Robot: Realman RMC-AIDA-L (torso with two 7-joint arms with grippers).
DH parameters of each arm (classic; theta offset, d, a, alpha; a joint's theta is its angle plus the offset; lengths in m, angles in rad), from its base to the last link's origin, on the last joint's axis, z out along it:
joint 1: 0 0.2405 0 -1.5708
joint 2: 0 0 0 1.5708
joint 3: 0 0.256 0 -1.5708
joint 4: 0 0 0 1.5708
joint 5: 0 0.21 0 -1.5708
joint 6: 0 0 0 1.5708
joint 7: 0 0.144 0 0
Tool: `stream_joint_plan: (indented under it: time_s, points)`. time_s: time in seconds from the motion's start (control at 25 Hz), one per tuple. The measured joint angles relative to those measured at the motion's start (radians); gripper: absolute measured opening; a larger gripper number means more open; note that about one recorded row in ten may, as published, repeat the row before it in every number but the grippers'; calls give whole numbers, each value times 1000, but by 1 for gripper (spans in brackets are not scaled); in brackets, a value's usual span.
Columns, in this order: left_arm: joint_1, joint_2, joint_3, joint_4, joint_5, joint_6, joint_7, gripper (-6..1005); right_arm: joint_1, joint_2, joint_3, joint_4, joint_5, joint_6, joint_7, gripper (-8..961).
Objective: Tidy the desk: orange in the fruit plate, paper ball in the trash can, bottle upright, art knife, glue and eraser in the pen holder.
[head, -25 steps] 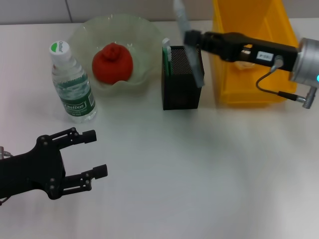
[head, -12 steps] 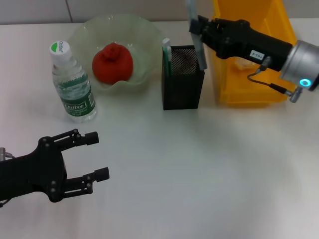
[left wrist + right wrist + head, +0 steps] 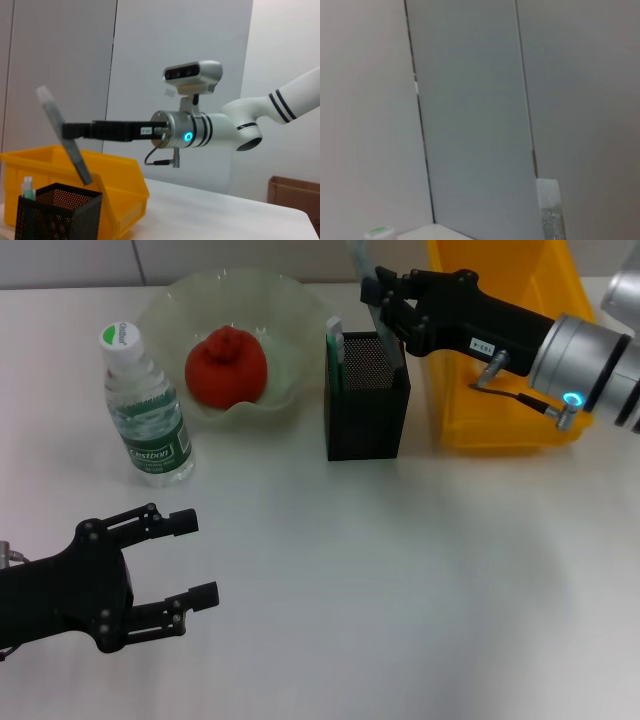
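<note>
My right gripper (image 3: 386,302) is shut on the grey art knife (image 3: 361,262) and holds it tilted over the black mesh pen holder (image 3: 367,405). In the left wrist view the art knife (image 3: 66,139) has its lower end just above the pen holder's (image 3: 57,215) rim. A white-green glue stick (image 3: 334,340) stands in the holder. The orange (image 3: 226,365) lies in the green fruit plate (image 3: 290,310). The bottle (image 3: 145,410) stands upright. My left gripper (image 3: 200,557) is open and empty at the near left. The eraser and paper ball are hidden.
A yellow bin (image 3: 500,430) stands right of the pen holder, under my right arm. The right wrist view shows a grey wall, the knife's upper end (image 3: 549,210) and the bottle cap (image 3: 379,232).
My right gripper has swung left and farther back with the art knife, bringing its lower end from the holder's right side to above the opening. The left gripper has barely moved.
</note>
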Motion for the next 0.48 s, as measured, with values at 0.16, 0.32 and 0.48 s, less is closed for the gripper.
stream_joint_plan:
  time_s: [0.16, 0.32, 0.48]
  points:
    - [0, 1, 0, -2, 0, 3, 1, 783, 11, 0, 0, 12, 0, 21, -27, 131]
    - [1, 1, 0, -1, -1, 3, 1, 783, 13, 0, 0, 14, 1, 31, -31, 161]
    - [2, 2, 0, -1, -1, 3, 2, 783, 6, 0, 8, 15, 5, 24, -29, 341]
